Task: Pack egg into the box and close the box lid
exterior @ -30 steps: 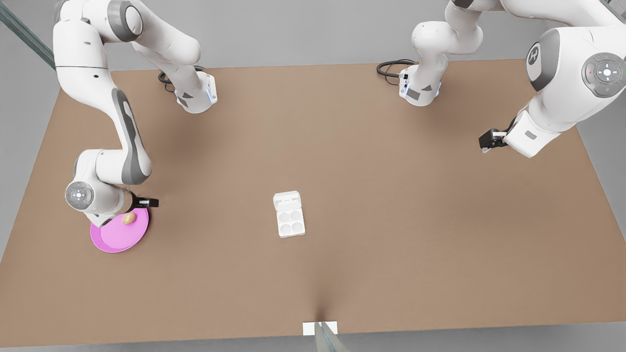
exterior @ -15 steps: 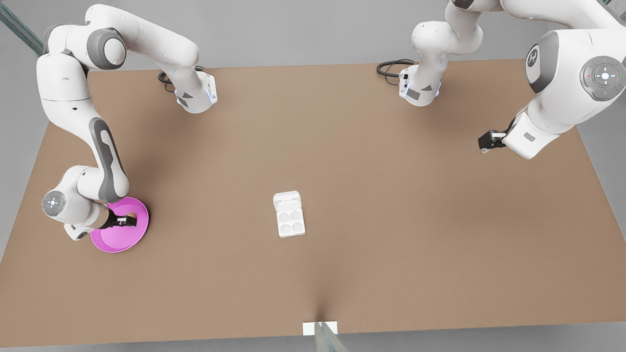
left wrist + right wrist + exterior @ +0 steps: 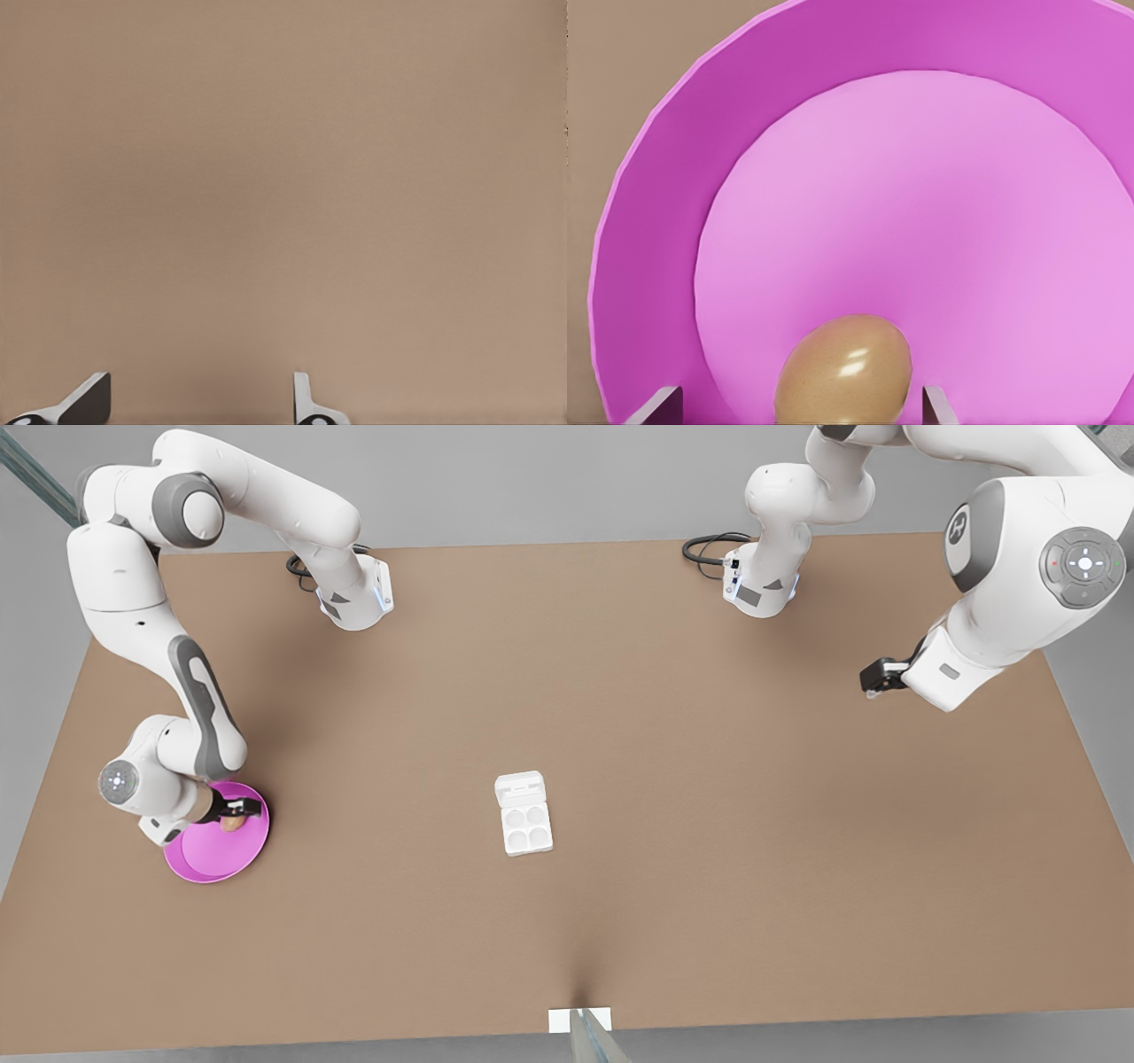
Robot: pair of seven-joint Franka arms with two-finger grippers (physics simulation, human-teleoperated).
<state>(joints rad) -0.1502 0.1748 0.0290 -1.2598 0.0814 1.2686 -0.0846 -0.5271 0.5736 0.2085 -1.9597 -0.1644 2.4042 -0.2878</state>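
The tan egg (image 3: 232, 823) (image 3: 843, 367) lies on the far part of a pink plate (image 3: 213, 855) (image 3: 656, 221) at the front view's left. My right gripper (image 3: 236, 813) (image 3: 797, 407) is down over it, open, one finger on each side of the egg with a gap to each. The white box (image 3: 526, 826) sits mid-table with four bare cups, and its lid (image 3: 520, 788) lies open and flat at the far end. At the front view's right my left gripper (image 3: 873, 682) (image 3: 195, 403) waits open above bare table, holding nothing.
Both arm bases (image 3: 354, 598) (image 3: 760, 584) with black cables stand at the table's far edge. A small white marker (image 3: 579, 1020) sits at the near edge. Brown tabletop (image 3: 709, 824) stretches between plate, box and the waiting arm.
My right gripper came down from the plate's far rim onto the plate and now straddles the egg. The left arm drifted slightly toward the middle of the table.
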